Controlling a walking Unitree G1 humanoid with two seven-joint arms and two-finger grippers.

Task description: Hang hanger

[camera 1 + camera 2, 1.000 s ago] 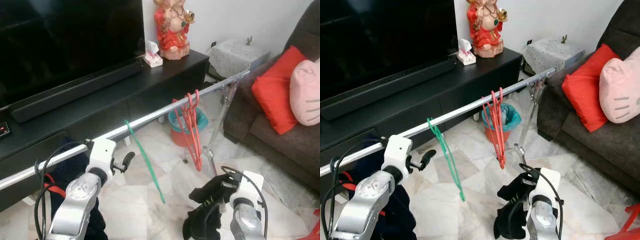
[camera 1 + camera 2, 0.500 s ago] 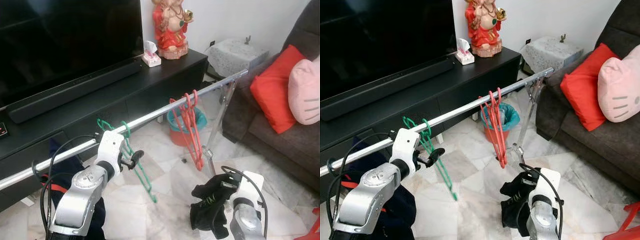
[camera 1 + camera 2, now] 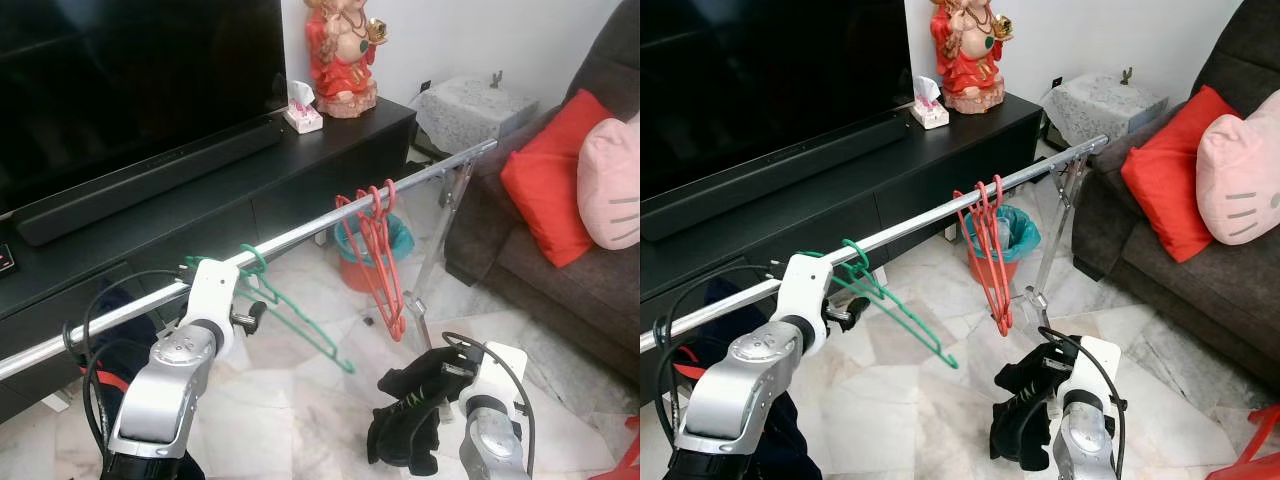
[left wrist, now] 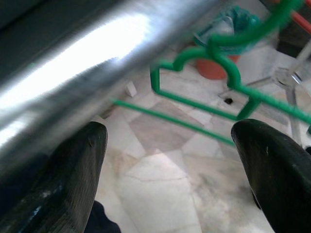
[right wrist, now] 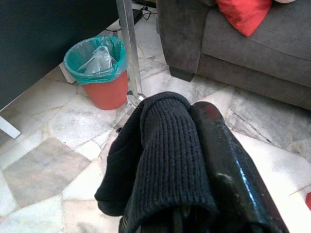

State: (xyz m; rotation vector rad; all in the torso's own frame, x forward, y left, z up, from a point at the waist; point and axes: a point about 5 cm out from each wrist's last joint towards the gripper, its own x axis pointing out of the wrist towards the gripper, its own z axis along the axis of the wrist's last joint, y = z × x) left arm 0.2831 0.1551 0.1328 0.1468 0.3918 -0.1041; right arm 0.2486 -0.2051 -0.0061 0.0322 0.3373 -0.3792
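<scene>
A green hanger (image 3: 300, 320) hooks over the silver rail (image 3: 320, 228) and is swung out at a slant toward the right. My left gripper (image 3: 247, 318) is open just left of it, below the rail. In the left wrist view its fingers (image 4: 73, 179) stand wide apart, with the rail and the green hanger (image 4: 228, 73) ahead of them and untouched. Several red hangers (image 3: 378, 250) hang farther right on the rail. Low at the right, my right gripper (image 5: 194, 160) is shut on a black knit garment (image 3: 405, 415).
Behind the rail stands a black TV stand (image 3: 300, 160) with a TV, a soundbar, a tissue box and a red statue (image 3: 343, 55). An orange bin (image 5: 99, 73) with a teal liner sits by the rail's foot. A dark sofa (image 3: 560, 270) with red and pink cushions is at right.
The left gripper moved right to the green hanger, then drew back a little. The hanger turned from hanging steeply to swinging out to the right. The right gripper kept its garment.
</scene>
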